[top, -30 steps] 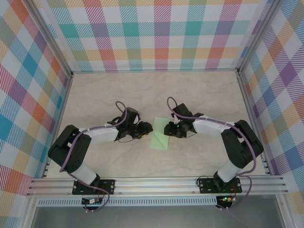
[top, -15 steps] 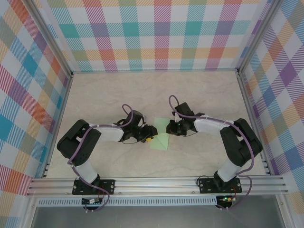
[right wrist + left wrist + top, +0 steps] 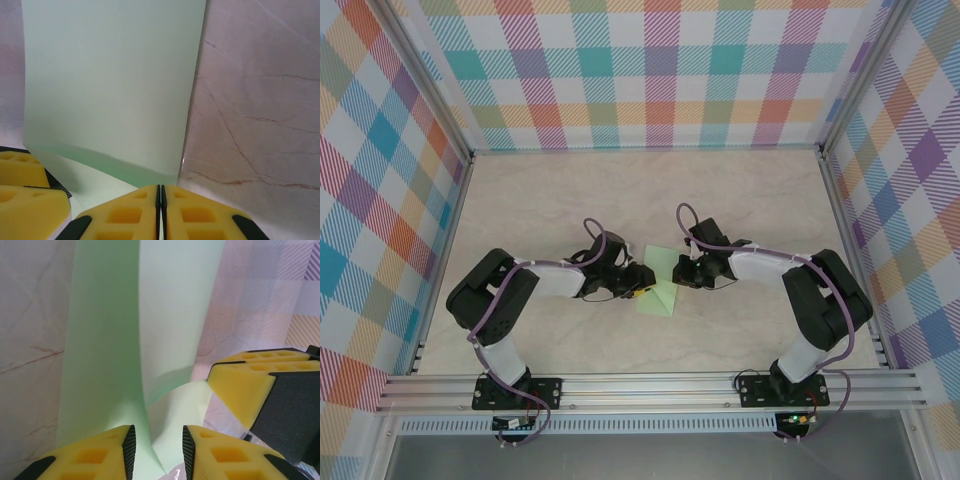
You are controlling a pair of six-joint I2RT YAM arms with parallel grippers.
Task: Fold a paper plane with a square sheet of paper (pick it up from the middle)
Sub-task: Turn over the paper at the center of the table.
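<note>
Table (image 3: 520, 200): folded green sheet of paper (image 3: 659, 298) lies mid-width, nearer the front edge. Left gripper (image 3: 155, 437) fingers stand apart, a raised crease between them. Right gripper (image 3: 160, 192) fingers pressed together, pinching the sheet's edge.

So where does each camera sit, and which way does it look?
Top external: above and behind the arms, looking down on the table; both arms show.
Left wrist: on that arm, looks along the open left pincer at the green paper.
Right wrist: on that arm, looks along the right pincer, shut on that paper.
Shared: each wrist view catches the other pincer.
</note>
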